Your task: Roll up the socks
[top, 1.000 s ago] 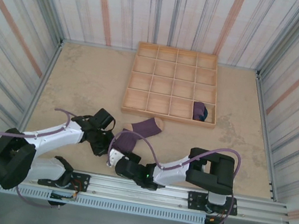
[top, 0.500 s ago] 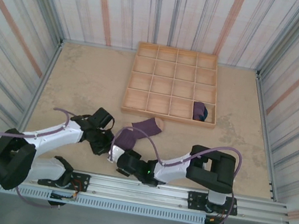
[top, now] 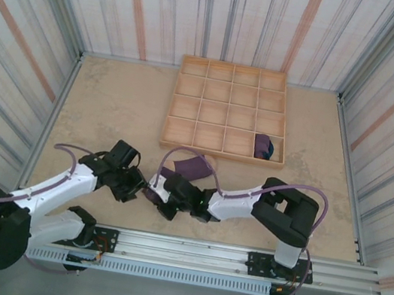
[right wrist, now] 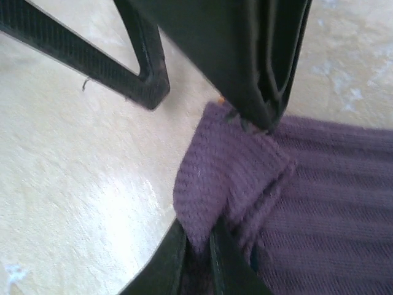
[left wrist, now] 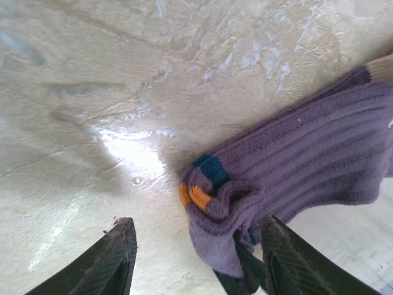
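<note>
A purple striped sock lies flat just in front of the wooden tray. In the left wrist view its near end is folded over, with orange and teal patches showing, and a peach band sits at the far end. My right gripper is shut on that folded end. My left gripper stands open around the same fold, which lies closer to its right finger. In the top view both grippers, left and right, meet at the sock's near end. A rolled purple bundle sits in a tray compartment.
The tray has several compartments and stands at the middle back of the tan table. Striped walls close in the left, back and right sides. The arms' rail runs along the near edge.
My right gripper has closed and now pinches the sock's folded near end. My left gripper has opened beside it there.
</note>
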Motion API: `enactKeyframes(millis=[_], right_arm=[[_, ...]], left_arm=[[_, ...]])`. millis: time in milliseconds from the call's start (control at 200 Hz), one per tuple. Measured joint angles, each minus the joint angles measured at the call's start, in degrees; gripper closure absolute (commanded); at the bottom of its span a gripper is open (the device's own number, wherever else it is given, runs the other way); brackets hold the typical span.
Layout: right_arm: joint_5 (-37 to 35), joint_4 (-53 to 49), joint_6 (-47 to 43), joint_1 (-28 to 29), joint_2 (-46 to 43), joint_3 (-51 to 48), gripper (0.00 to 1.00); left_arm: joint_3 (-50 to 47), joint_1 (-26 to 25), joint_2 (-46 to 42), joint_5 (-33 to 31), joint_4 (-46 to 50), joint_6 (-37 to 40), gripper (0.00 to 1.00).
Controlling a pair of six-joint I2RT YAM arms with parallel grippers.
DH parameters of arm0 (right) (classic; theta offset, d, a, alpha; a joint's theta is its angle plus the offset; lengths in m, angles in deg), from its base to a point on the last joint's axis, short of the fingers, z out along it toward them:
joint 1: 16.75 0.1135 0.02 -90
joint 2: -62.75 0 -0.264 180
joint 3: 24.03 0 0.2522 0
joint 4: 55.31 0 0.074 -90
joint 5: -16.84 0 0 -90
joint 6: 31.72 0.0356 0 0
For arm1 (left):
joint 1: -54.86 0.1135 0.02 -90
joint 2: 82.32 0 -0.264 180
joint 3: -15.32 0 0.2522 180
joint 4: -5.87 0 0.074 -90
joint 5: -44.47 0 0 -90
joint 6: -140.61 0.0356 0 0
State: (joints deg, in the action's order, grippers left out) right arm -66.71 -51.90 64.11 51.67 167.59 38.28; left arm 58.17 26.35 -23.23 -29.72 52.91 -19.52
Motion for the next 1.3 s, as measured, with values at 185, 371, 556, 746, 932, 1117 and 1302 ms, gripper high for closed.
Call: enactKeyframes(millis=[185, 371, 556, 746, 932, 1117, 1302], right_arm=[[8.13, -1.77, 3.39, -3.82, 1.86, 2.67, 1.0], [17.53, -1.62, 7.78, -7.85, 3.45, 3.28, 1.0], [23.39, -0.48, 12.0, -10.16, 4.76, 3.52, 1.0], [28.22, 2.21, 17.99, -13.18, 5.05, 1.57, 1.0], [32.57, 3.91, 23.02, -15.72, 6.29, 1.42, 1.0], [35.3, 5.75, 27.93, -17.75, 6.8, 0.48, 1.0], [36.3, 8.46, 31.82, -19.3, 6.86, -1.22, 1.0]], left_arm=[[0.0, -0.42, -2.25, 1.9, 0.02, 1.36, 0.46], [-0.37, -0.5, -2.82, 2.91, -1.07, 2.29, 0.46], [-2.43, -1.66, -3.21, 3.17, -3.37, 2.43, 0.55], [-3.08, -2.25, -4.33, 2.54, -5.14, 2.43, 0.55], [-3.41, -2.95, -4.11, 2.01, -7.85, 2.62, 0.58], [-3.41, -4.44, -2.82, 0.13, -10.03, 2.86, 0.61], [-3.41, -4.63, -1.64, -0.98, -12.85, 3.06, 0.63]])
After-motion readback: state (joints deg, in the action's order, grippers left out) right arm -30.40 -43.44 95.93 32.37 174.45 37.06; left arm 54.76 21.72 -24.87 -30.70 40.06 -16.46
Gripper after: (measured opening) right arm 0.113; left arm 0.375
